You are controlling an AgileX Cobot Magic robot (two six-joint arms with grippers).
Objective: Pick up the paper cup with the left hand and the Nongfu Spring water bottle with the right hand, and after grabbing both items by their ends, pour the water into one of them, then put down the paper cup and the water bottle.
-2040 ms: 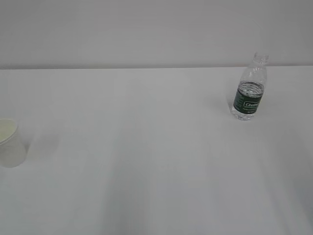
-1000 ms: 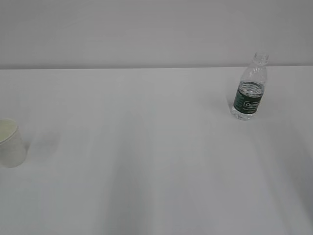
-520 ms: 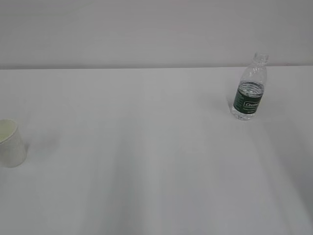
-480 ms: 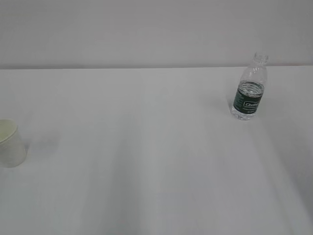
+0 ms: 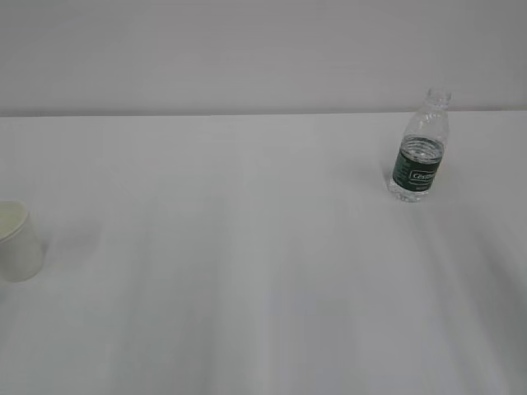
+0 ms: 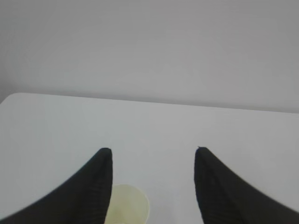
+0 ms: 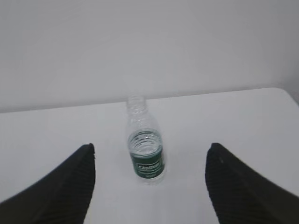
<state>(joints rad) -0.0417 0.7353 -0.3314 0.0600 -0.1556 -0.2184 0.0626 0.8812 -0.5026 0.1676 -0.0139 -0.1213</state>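
Observation:
The paper cup (image 5: 16, 241) stands upright at the far left edge of the exterior view, its cream inside showing. In the left wrist view the cup (image 6: 127, 205) sits low, just right of the left finger, and my left gripper (image 6: 153, 150) is open above it, holding nothing. The Nongfu Spring water bottle (image 5: 420, 150) stands upright at the back right, clear with a dark green label, water reaching the label's top. In the right wrist view the bottle (image 7: 145, 151) stands ahead of my right gripper (image 7: 151, 147), whose jaws are wide open and apart from it. Neither arm appears in the exterior view.
A white table (image 5: 247, 247) runs to a plain pale wall (image 5: 247, 49) at the back. Its far left corner (image 6: 14, 98) shows in the left wrist view and its far right corner (image 7: 280, 91) in the right wrist view.

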